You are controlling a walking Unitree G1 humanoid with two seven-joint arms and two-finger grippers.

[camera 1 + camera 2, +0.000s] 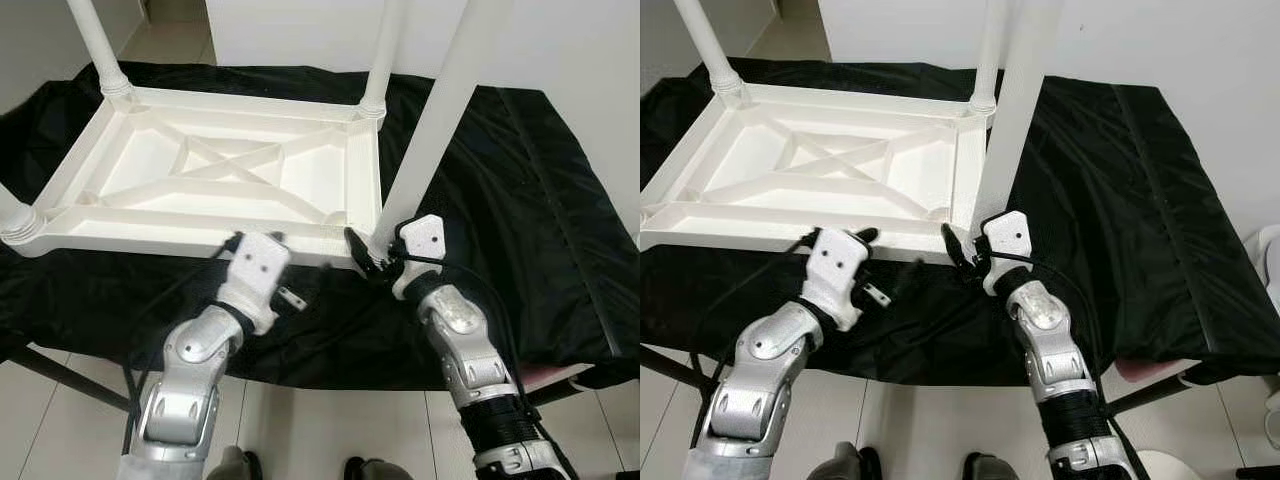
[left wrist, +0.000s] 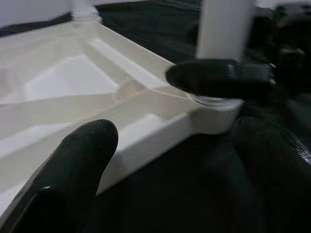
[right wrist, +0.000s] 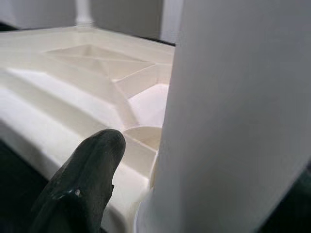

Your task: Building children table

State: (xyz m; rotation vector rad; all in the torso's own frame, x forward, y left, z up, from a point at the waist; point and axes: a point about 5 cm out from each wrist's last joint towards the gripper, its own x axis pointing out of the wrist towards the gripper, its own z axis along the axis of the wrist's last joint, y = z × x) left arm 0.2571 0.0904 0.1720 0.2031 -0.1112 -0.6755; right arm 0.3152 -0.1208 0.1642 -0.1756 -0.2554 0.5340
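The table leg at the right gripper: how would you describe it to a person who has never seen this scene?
On the black cloth lies a white plastic children's table top, upside down, ribs showing. Legs rise from its corners. The leg meant stands at the near corner on the robot's right, with the right gripper at its base. Like its neighbours, it stands straight.

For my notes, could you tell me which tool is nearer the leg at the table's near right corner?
Right. The right tool sits at the base of that leg; the left tool is at the table rim, further left.
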